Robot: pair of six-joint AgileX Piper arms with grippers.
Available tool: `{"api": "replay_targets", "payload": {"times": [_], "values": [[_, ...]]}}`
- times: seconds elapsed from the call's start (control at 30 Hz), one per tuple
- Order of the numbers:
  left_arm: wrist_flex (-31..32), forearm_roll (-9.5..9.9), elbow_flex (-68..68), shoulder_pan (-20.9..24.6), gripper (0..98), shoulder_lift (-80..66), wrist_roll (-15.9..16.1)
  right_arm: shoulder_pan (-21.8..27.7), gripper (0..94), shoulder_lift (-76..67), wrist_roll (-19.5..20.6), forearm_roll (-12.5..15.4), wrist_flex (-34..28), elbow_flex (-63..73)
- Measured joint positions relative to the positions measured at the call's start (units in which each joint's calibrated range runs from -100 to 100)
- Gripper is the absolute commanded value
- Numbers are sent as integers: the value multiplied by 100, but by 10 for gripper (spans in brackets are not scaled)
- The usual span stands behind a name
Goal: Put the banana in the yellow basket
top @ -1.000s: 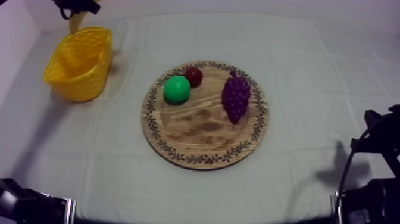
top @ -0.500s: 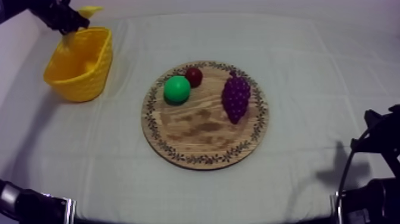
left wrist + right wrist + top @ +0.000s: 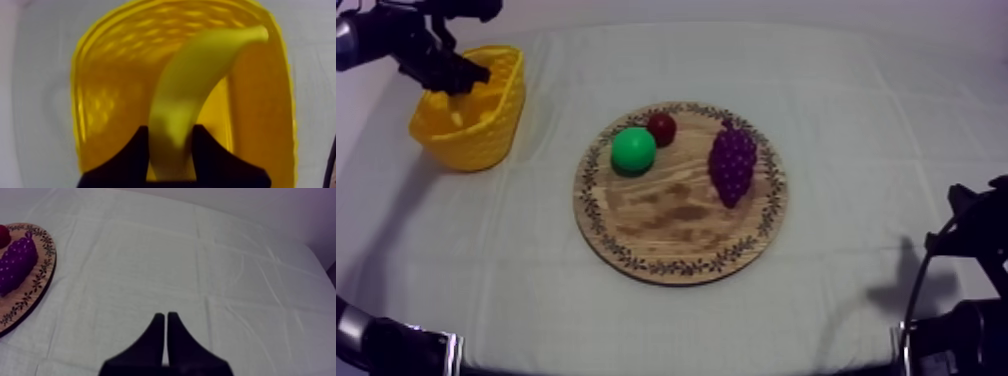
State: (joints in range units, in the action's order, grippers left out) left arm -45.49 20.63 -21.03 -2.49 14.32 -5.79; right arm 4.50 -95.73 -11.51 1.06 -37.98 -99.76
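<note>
The left gripper [image 3: 171, 134] has its 2 fingers clamped on the banana [image 3: 200, 75] near its end; the rest curves ahead into the yellow basket [image 3: 110, 95]. It looks a light, stiff, slick toy, so mid-body grips surest. The right gripper [image 3: 166, 319] has its fingers together.

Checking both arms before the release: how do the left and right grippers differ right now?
The left gripper is shut on the banana; the right gripper is shut on nothing, its fingers together as a narrow wedge. The left gripper hangs over the yellow basket; the right gripper is over bare cloth beside the wooden board. Both have two black fingers.
</note>
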Motion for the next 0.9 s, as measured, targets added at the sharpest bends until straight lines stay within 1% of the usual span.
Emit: {"api": "replay_targets", "payload": {"times": [0.2,0.3,0.37,0.5,0.57,0.63,0.73,0.9], "values": [[246,-29,-257,131,318,106,0,0,3,0,0,0,0,0],[311,-55,-280,157,347,177,11,0,3,0,0,0,0,0],[416,-114,-280,189,389,202,71,0,3,0,0,0,0,0],[622,-347,-245,252,486,243,292,0,3,0,0,0,0,0],[688,-451,-231,265,514,256,428,0,3,0,0,0,0,0],[714,-509,-224,269,529,276,541,0,3,0,0,0,0,0],[758,-560,-237,269,524,269,657,0,3,0,0,0,0,0],[898,-611,-410,273,431,117,749,0,3,0,0,0,0,0]]}}
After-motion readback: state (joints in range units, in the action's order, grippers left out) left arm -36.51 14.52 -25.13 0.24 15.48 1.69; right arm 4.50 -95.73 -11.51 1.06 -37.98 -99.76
